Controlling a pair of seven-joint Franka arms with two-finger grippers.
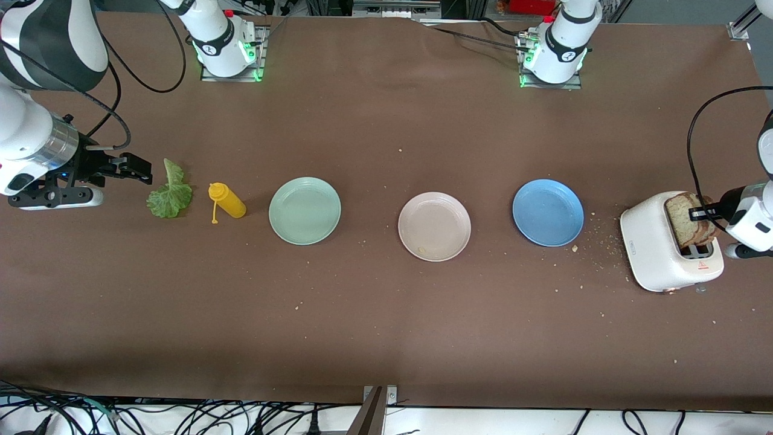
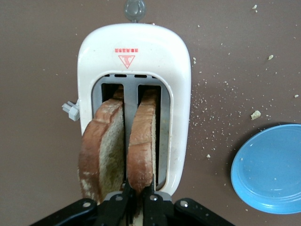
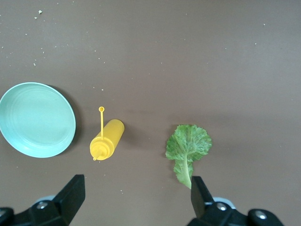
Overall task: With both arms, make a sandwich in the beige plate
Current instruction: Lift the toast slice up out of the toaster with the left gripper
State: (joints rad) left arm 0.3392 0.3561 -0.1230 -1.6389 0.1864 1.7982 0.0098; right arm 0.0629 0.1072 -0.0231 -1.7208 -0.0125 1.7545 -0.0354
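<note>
Two brown bread slices [image 1: 687, 219] stand upright in a white toaster [image 1: 655, 254] at the left arm's end of the table. My left gripper [image 2: 139, 194] is shut on the crust of one bread slice [image 2: 142, 143]; the second slice [image 2: 101, 153] stands free in the slot beside it. The beige plate [image 1: 434, 226] lies at mid-table with only a crumb in it. A green lettuce leaf [image 1: 170, 194] lies flat near the right arm's end. My right gripper [image 1: 130, 167] hangs open over the bare table beside the lettuce leaf [image 3: 188, 146], nothing between its fingers [image 3: 70, 194].
A yellow squeeze bottle [image 1: 227, 200] stands upright between the lettuce and a mint-green plate [image 1: 304, 211]. A blue plate [image 1: 548, 212] sits between the beige plate and the toaster. Crumbs are scattered around the toaster.
</note>
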